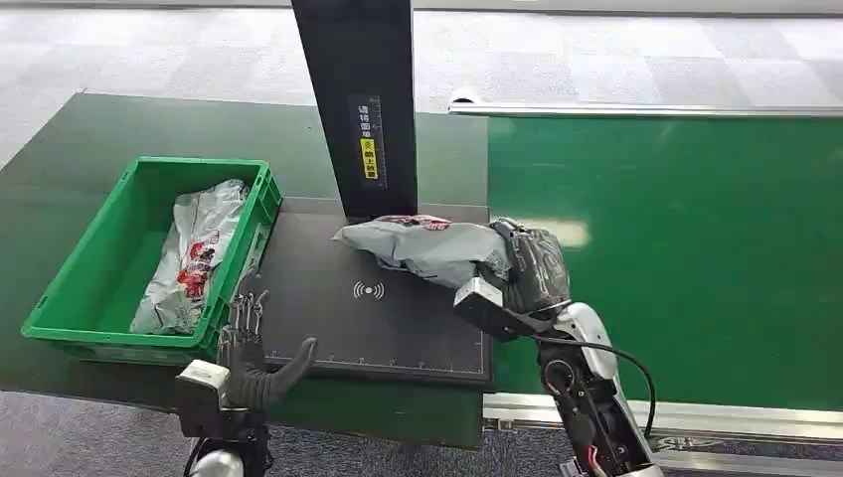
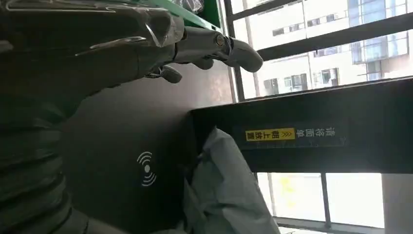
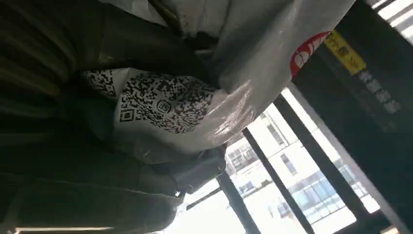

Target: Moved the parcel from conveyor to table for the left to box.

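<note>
A grey plastic parcel (image 1: 427,245) hangs over the far right part of the black scanning mat (image 1: 328,308), and my right hand (image 1: 532,266) grips its right end. The right wrist view shows the parcel (image 3: 165,102) up close, a QR code on it, with dark fingers (image 3: 195,168) wrapped around it. My left hand (image 1: 253,343) hovers at the mat's near left corner beside the green box (image 1: 75,273), fingers spread and holding nothing. From the left wrist, the parcel (image 2: 224,190) lies beyond the fingers (image 2: 214,46), below the black post.
The green box holds a white bagged parcel (image 1: 194,258). A black scanner post (image 1: 363,109) with a yellow label stands at the back of the mat. The green conveyor belt (image 1: 686,248) runs on the right, with a metal rail along its near edge.
</note>
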`<action>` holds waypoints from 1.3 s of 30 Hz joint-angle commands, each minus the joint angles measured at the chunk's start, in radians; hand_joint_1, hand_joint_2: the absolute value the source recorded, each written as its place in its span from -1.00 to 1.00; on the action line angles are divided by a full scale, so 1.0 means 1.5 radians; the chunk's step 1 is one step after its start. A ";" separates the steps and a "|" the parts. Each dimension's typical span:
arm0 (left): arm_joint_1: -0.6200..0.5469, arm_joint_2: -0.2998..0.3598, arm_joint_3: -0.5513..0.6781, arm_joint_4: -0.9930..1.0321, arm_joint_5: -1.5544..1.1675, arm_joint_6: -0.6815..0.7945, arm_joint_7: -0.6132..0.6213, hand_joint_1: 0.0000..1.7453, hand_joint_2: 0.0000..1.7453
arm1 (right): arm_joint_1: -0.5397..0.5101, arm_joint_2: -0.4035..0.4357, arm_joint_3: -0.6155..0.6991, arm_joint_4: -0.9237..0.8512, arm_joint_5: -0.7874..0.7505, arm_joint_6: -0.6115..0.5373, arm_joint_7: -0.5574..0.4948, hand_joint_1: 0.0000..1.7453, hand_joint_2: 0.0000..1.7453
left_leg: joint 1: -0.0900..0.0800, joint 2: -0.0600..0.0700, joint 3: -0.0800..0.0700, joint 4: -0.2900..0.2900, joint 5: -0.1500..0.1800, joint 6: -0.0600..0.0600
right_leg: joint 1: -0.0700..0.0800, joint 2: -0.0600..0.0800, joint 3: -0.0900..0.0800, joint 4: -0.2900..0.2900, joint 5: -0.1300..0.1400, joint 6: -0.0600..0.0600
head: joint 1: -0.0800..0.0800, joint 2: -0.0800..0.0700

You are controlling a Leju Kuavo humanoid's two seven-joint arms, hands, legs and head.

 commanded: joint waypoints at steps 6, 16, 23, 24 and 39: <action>-0.043 -0.032 0.020 0.121 0.020 0.017 0.058 -1.00 1.00 | -0.083 0.102 0.110 0.326 -0.164 0.087 -0.073 -1.00 1.00 | 0.000 0.003 0.003 -0.002 0.000 0.000 | 0.000 0.002 0.002 -0.002 0.001 -0.001 | 0.000 0.000; -0.139 -0.038 0.044 0.258 -0.040 -0.003 0.052 -1.00 1.00 | 0.003 0.060 0.059 0.060 -0.402 0.190 -0.122 -1.00 1.00 | 0.000 -0.002 0.000 0.000 0.001 0.000 | 0.000 -0.002 0.000 0.000 0.000 0.000 | 0.000 0.000; -0.142 -0.037 0.035 0.212 -0.071 -0.015 0.034 -1.00 1.00 | 0.063 0.042 -0.008 -0.115 -0.467 0.210 -0.122 -1.00 1.00 | 0.000 -0.002 0.000 0.000 0.000 0.000 | 0.000 -0.002 0.000 0.000 0.000 0.000 | 0.000 0.000; -0.144 -0.034 0.025 0.209 -0.091 -0.012 0.033 -1.00 1.00 | 0.068 0.045 -0.029 -0.125 -0.478 0.208 -0.125 -1.00 1.00 | 0.000 -0.002 0.000 0.000 0.000 0.000 | 0.000 -0.003 0.001 0.000 0.000 0.000 | 0.000 0.000; -0.269 -0.066 -0.107 0.406 -0.475 0.043 0.159 -1.00 1.00 | 0.101 0.056 -0.228 -0.126 -0.533 0.200 -0.131 -1.00 1.00 | 0.000 -0.003 0.002 -0.001 0.001 0.000 | 0.000 -0.003 0.002 -0.001 0.000 0.000 | 0.000 0.000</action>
